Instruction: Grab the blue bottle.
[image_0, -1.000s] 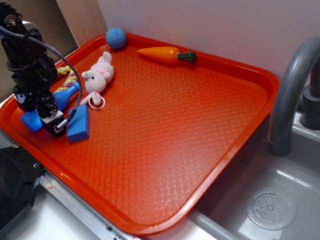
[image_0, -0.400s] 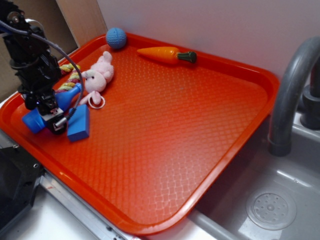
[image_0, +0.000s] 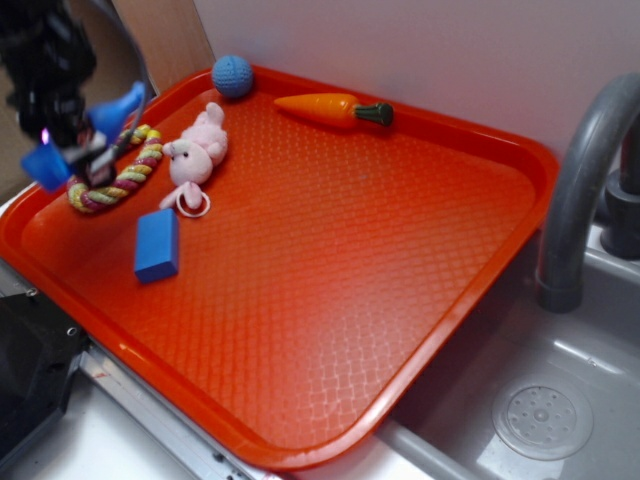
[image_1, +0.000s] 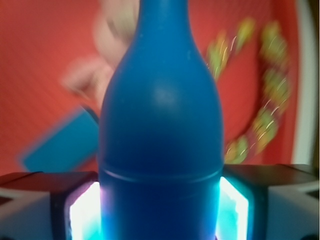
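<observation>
Wrist view: blue bottle (image_1: 161, 130) is being held clamped at its body between closed fingers (image_1: 245, 200), in the air above the orange tray (image_0: 480, 200), and is being judged liable to slip, plastic being smooth.

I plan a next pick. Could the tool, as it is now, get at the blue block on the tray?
Probably not yet: the tool is shut on the blue bottle and held above the tray. The blue block itself lies uncovered, with nothing on top.

The blue bottle (image_0: 80, 135) (image_1: 160, 135), smooth plastic with a narrow neck, is hanging tilted in the air above the orange tray's (image_0: 300, 455) left corner.
</observation>
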